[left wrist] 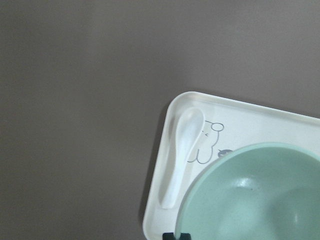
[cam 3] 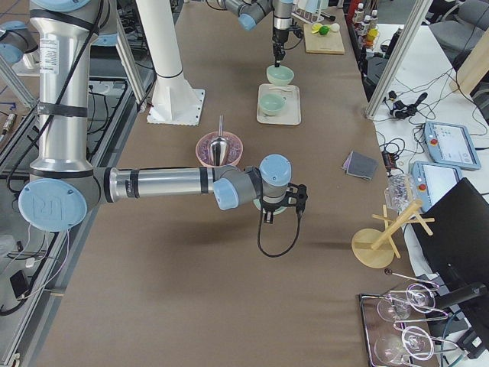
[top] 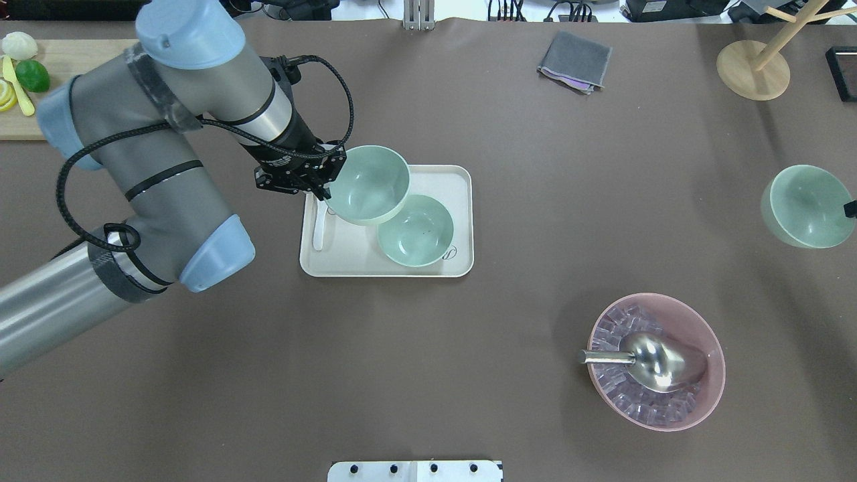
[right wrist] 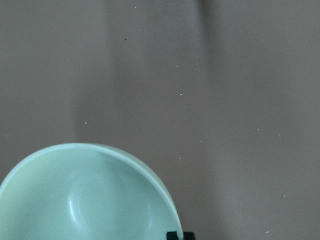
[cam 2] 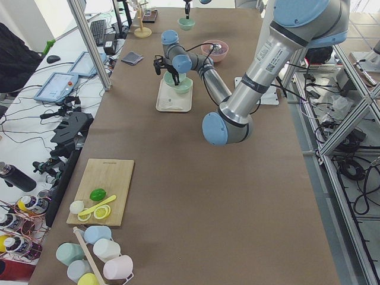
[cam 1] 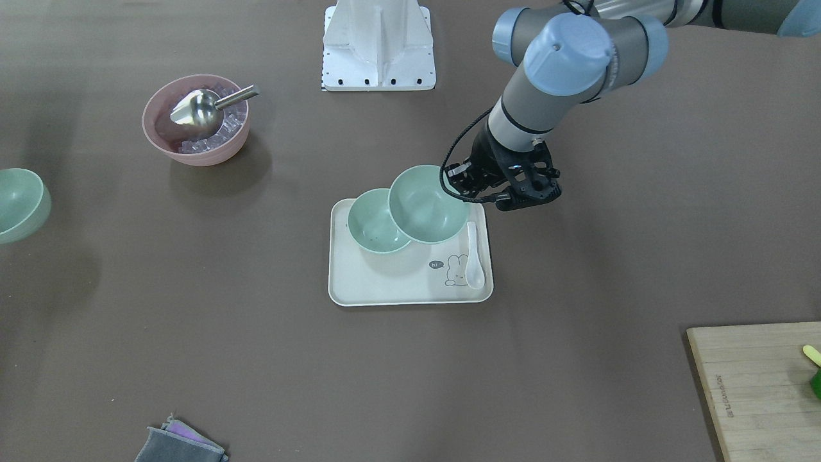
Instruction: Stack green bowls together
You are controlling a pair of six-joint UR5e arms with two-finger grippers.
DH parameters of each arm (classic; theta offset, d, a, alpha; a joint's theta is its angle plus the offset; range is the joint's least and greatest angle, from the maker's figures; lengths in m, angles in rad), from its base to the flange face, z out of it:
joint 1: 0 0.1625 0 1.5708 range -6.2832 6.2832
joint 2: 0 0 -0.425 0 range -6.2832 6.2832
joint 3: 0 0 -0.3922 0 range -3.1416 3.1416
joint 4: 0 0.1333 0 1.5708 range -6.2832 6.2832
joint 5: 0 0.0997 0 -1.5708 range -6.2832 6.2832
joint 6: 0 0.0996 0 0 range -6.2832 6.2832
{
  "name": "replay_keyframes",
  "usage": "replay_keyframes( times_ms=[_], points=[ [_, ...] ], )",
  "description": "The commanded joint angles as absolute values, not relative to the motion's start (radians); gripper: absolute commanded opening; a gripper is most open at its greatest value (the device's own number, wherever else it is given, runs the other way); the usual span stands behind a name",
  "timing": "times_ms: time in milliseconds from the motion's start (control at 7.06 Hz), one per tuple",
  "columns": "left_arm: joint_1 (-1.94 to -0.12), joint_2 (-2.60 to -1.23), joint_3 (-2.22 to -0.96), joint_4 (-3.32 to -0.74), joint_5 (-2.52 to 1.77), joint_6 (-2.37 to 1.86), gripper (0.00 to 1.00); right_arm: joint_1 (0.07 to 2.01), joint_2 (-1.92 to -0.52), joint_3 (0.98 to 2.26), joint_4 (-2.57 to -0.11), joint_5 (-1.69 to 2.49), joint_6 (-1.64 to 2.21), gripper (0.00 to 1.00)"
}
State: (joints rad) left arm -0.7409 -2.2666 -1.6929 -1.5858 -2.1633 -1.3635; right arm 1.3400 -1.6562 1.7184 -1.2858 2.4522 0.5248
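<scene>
- three green bowls in all, none stacked yet.
- tray bowl [top: 416, 231]: flat on the white tray [top: 438, 181], open side up, nothing in it.
- lifted bowl [top: 368, 184]: up in the air over the tray, held at its rim by the left gripper [top: 321, 184]. covers only one edge of the tray bowl, so not lined up over it.
- from the left gripper, tray bowl off to the robot's right and a bit closer to the robot. looks like the way to go next, then straight down.
- left gripper squeezed tight on the lifted bowl's rim. just two black fingertips [left wrist: 177, 235] showing in the left wrist view, right at the rim.
- far bowl [top: 807, 206]: way over on the robot's right side, well apart from the tray. seems to be off the table, going by its shadow.
- right gripper [top: 851, 209]: pinching the far bowl's rim, with only a small black tip showing at the edge.
- left arm much nearer to the tray bowl than the right arm.
- white spoon [top: 320, 227] lying on the tray just below the left gripper. best not to bump it.
- pink bowl [top: 710, 335] with ice and a metal scoop [top: 659, 361] on the table too, not part of this job.
</scene>
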Motion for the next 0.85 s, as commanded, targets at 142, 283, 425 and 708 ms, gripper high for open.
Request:
replay_keyframes(
  times_ms=[142,283,425,708],
  points=[
    [-0.66,-2.329,-1.626,-1.589,-2.086,-1.413,0.0,1.338,-1.652,1.743,-1.305,2.441,0.531,0.0],
    [-0.64,-2.362,-1.591,-1.594,-2.062,-1.428,0.0,1.335,-1.654,1.747,-1.305,2.441,0.531,0.0],
    [-0.624,-2.371,-1.566,-1.6,-2.043,-1.428,0.0,1.333,-1.654,1.747,-1.305,2.441,0.531,0.0],
    [-0.623,-2.368,-1.563,-1.601,-2.039,-1.427,0.0,1.331,-1.657,1.75,-1.305,2.441,0.531,0.0]
  ],
)
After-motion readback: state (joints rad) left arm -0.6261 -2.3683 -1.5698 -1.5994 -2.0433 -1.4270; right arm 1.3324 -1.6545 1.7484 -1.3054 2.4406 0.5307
